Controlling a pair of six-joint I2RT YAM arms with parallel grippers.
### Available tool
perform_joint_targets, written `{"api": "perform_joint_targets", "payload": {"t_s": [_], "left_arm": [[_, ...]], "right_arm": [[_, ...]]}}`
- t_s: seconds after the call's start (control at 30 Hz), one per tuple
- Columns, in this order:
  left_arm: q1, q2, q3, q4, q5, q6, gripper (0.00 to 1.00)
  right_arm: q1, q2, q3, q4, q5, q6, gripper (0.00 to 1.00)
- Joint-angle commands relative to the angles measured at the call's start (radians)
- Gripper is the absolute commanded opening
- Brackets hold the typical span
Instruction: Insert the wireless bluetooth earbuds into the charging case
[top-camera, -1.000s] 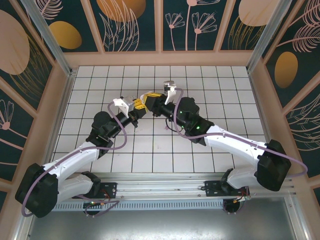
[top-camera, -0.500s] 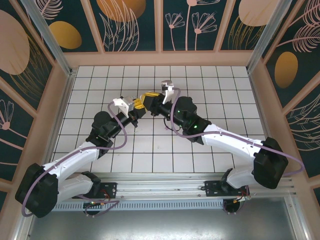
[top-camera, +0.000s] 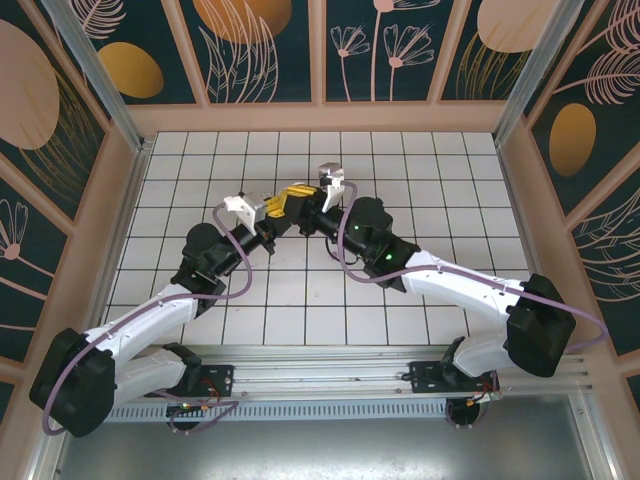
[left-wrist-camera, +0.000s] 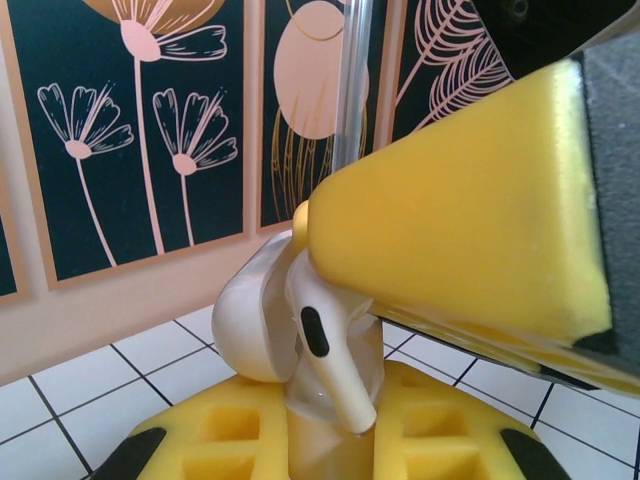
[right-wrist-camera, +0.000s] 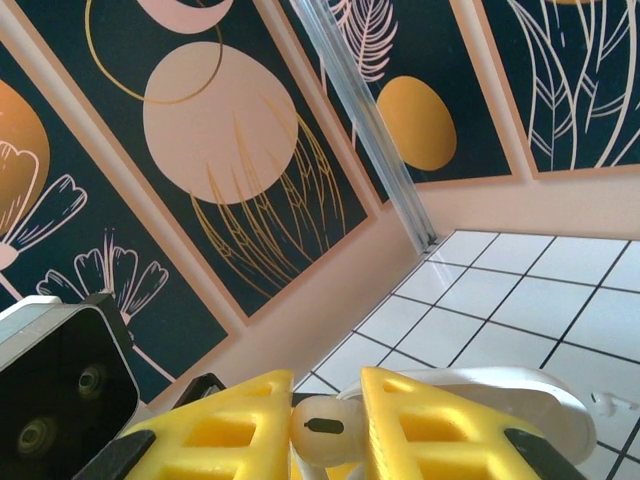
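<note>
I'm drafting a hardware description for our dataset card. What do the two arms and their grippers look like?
The left arm and right arm share white tubular links and bulky black joint housings, each trailed by a looping lilac cable. A green light glows on the right arm. Gripper fingers are yellow wedges with recessed pockets and black corners.
</note>
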Motion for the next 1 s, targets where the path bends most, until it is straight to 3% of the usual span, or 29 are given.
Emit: {"api": "perform_joint_targets", "payload": {"t_s": [0.0, 0.97], "left_arm": [[-0.004, -0.032, 0.027, 0.071, 0.038, -0.027, 0.00], [-0.004, -0.056, 0.019, 0.052, 0.068, -0.030, 0.00]], "right_arm": [[0.005, -0.013, -0.025, 0.042, 0.049, -0.027, 0.23], [0.002, -0.015, -0.104, 0.100, 0.024, -0.117, 0.24]]}}
